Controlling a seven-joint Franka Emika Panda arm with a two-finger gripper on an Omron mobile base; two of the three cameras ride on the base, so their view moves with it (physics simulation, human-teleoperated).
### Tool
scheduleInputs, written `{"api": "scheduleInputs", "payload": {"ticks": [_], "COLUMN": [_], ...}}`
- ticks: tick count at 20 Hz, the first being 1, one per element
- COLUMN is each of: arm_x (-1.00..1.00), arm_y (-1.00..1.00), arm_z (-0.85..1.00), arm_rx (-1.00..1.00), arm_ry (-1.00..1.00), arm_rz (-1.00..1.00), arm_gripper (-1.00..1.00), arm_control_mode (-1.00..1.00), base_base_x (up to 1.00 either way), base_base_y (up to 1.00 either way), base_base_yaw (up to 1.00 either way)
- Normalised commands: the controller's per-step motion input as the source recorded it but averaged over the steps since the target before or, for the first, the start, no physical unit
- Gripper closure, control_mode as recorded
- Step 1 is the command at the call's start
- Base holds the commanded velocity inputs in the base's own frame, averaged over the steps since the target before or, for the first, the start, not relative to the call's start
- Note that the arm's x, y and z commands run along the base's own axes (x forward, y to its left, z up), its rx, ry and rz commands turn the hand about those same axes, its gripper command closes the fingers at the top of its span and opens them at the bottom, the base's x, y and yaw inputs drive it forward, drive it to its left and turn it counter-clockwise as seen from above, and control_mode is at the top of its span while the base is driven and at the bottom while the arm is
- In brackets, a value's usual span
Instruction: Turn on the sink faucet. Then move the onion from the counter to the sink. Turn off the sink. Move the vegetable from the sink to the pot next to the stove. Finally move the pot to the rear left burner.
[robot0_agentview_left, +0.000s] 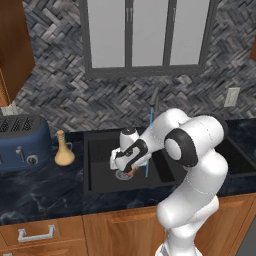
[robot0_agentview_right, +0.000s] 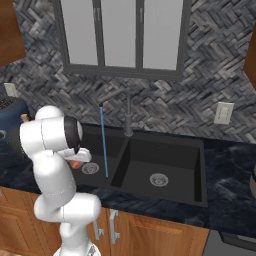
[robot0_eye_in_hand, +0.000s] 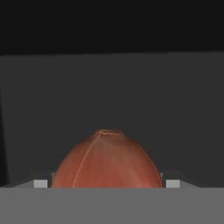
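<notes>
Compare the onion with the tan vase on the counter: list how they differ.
The onion is orange-red and round; the vase is tan, with a narrow neck above a wide base. The onion is down in the left basin of the sink, between the fingers of the tool; the vase stands upright on the counter beside the toaster, touched by nothing. Both are small next to the sink.
</notes>
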Motion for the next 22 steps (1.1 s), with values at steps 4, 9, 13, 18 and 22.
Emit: {"api": "scheduleInputs", "payload": {"ticks": [4,9,13,18,22], "arm_x": [0.31,0.27,0.24,0.22,0.16], "arm_y": [0.00,0.00,0.00,0.00,0.00], "arm_z": [-0.19,-0.21,-0.26,-0.29,-0.29], "arm_rx": [0.00,0.00,0.00,0.00,0.00], "arm_ry": [0.03,0.00,0.00,0.00,0.00], "arm_rz": [0.00,0.00,0.00,0.00,0.00], "arm_gripper": [1.00,1.00,1.00,1.00,1.00], "arm_control_mode": [-1.00,-1.00,-1.00,-1.00,-1.00], "base_base_x": [0.00,0.00,0.00,0.00,0.00], "base_base_y": [0.00,0.00,0.00,0.00,0.00], "base_base_yaw": [0.00,0.00,0.00,0.00,0.00]}}
